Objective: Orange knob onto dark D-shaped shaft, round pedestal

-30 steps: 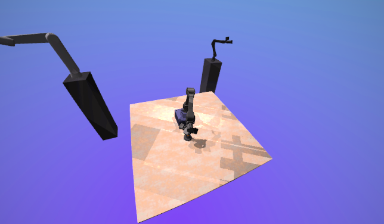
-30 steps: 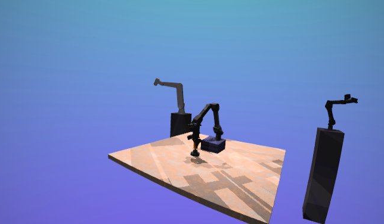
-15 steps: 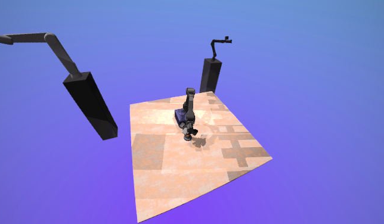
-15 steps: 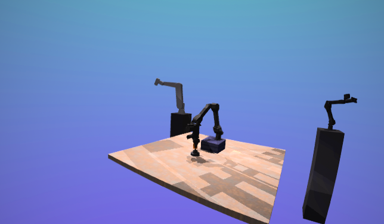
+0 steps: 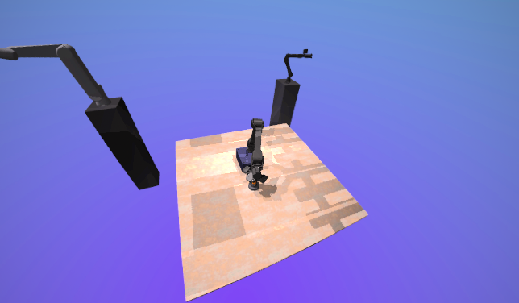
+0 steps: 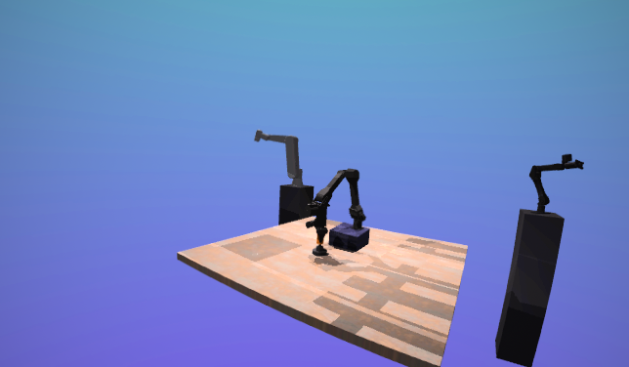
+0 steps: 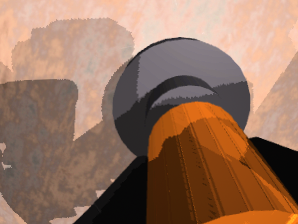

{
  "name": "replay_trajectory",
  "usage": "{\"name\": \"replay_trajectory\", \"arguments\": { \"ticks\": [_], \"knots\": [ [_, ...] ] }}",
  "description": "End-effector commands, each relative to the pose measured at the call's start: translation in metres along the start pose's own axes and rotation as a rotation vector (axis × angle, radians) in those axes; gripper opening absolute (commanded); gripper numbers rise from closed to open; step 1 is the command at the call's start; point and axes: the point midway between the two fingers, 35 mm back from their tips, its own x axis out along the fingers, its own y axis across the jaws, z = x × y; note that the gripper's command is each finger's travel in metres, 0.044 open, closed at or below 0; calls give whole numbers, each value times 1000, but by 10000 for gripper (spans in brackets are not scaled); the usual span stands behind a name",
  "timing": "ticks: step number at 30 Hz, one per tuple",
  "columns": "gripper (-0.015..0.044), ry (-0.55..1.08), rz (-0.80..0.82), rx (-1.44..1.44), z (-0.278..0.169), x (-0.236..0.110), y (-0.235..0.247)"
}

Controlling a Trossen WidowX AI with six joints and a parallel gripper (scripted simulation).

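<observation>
My gripper (image 5: 254,180) (image 6: 320,235) is shut on the orange knob (image 7: 200,176) (image 5: 254,184) (image 6: 317,240). The knob points straight down at the round dark pedestal (image 7: 136,90) (image 5: 254,188) (image 6: 320,252). In the wrist view the knob's lower end stands over the middle of the pedestal top and hides the D-shaped shaft. A dark curved gap shows between the knob's end and the pedestal top. In the exterior view the knob stands upright right above the pedestal, about in line with it.
The arm's dark blue base block (image 5: 243,157) (image 6: 350,237) stands close behind the pedestal on the wooden table top (image 5: 232,242) (image 6: 389,293). Dark pillars carrying other robot arms are off the table's edges.
</observation>
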Motion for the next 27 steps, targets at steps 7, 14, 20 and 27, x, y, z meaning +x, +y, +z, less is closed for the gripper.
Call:
{"name": "replay_trajectory", "arguments": {
  "ticks": [7, 14, 20, 27],
  "knots": [
    [0, -4, 2, 4, 1, 1, 0],
    [0, -5, 2, 4, 2, -4, 1],
    [0, -4, 2, 129, 3, -5, 2],
    [0, -4, 3, 214, 3, -3, 2]
  ]
}}
